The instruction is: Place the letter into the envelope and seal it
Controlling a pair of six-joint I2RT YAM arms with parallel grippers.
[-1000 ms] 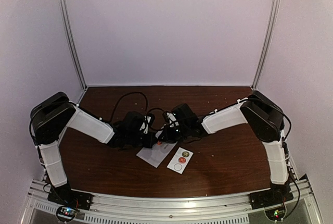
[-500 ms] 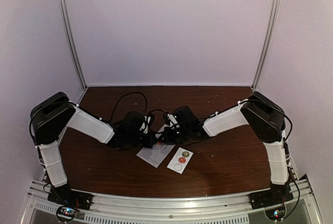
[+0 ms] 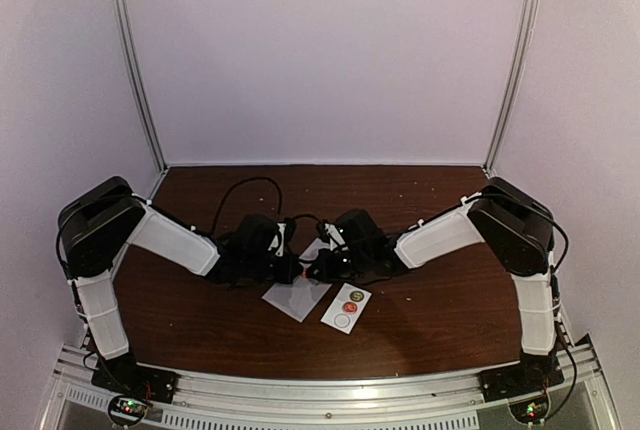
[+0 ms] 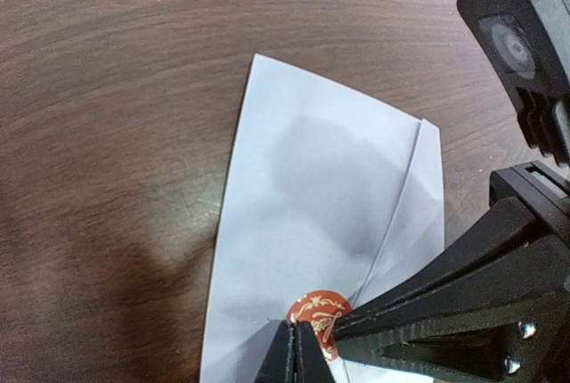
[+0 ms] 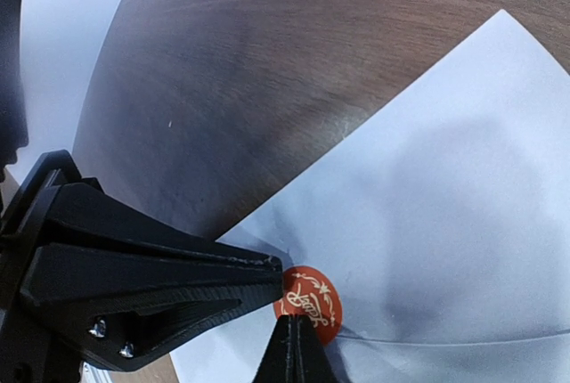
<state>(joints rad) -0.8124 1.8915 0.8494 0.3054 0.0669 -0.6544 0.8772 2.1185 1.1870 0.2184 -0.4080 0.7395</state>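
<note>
Left arm hasn't budged in the last second: elbow out by the wall, forearm angled in and down. The left end effector (image 4: 297,352) is pinched closed on nothing, with its tip on the red seal sticker (image 4: 317,307). The envelope (image 4: 321,223) lies flat mid-surface (image 4: 116,134), flap folded down under that sticker. The right arm is what moved. Its forearm slid slightly outward and lower, and the right end effector (image 5: 294,347), also closed and empty, meets the left at the sticker. Looks like pressing the seal down, nearly done imo.
</note>
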